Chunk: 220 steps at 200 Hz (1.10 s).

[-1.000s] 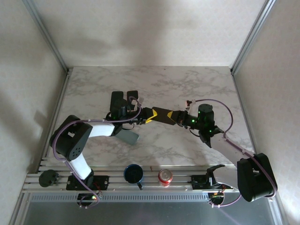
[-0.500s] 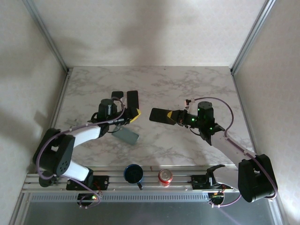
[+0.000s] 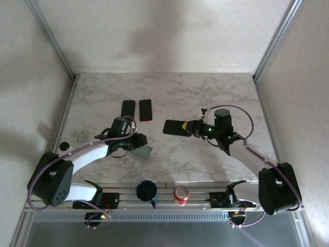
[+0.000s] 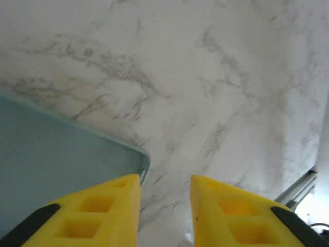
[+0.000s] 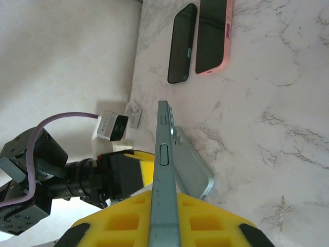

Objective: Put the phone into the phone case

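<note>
My right gripper (image 3: 192, 127) is shut on the phone (image 3: 175, 127), a dark slab held above the table's middle. From the right wrist, the phone (image 5: 163, 154) stands edge-on between the yellow fingers (image 5: 216, 221), side buttons showing. The phone case (image 3: 142, 151), pale teal, lies flat on the marble to the left, and is seen as the phone case (image 5: 194, 167) just behind the phone. My left gripper (image 3: 138, 140) hovers at the case's upper edge. In the left wrist view my left gripper (image 4: 164, 206) is open over bare marble, the phone case (image 4: 56, 159) corner beside its left finger.
A black phone (image 3: 128, 108) and a pink-edged phone (image 3: 146, 110) lie side by side at the back left, seen too as the black phone (image 5: 182, 43) and the pink-edged phone (image 5: 213, 33). A blue mug (image 3: 146, 190) and a red can (image 3: 181, 193) stand on the front rail.
My left gripper has pulled away from the phone, moving left and toward me to the case, its jaws a little narrower. The right gripper still holds the phone, hardly moved.
</note>
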Available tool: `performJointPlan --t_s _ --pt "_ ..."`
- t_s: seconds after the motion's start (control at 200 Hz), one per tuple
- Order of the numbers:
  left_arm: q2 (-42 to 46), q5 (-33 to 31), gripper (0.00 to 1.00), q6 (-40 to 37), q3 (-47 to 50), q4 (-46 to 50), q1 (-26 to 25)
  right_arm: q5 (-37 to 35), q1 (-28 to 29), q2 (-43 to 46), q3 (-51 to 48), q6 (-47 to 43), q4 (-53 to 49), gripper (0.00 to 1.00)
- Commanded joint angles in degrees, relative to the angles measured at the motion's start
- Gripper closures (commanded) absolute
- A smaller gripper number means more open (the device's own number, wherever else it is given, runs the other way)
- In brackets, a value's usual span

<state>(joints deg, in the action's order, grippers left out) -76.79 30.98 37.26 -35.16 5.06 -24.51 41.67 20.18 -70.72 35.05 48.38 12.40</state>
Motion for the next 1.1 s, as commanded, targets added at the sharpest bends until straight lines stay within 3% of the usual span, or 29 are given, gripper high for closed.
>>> performJointPlan --t_s 0.0,0.586,0.851,1.096 --pt "-1.17 -5.21 0.76 -3.07 -0.98 5.71 -2.78 0.95 0.32 1.46 2.48 -2.32 -1.07 1.00" --pt "-12.52 -20.81 0.84 -6.47 -9.37 12.75 -14.62 2.81 -4.69 7.29 0.20 -0.10 -2.40 1.00" --pt "-16.23 -23.27 0.86 -7.53 -12.09 14.63 -17.35 3.15 -5.77 8.86 -0.68 -0.54 -3.88 1.00" --pt "-19.34 -24.82 0.96 -8.06 -15.28 14.65 -18.72 3.51 -6.37 9.23 -0.34 -0.83 -4.55 1.00"
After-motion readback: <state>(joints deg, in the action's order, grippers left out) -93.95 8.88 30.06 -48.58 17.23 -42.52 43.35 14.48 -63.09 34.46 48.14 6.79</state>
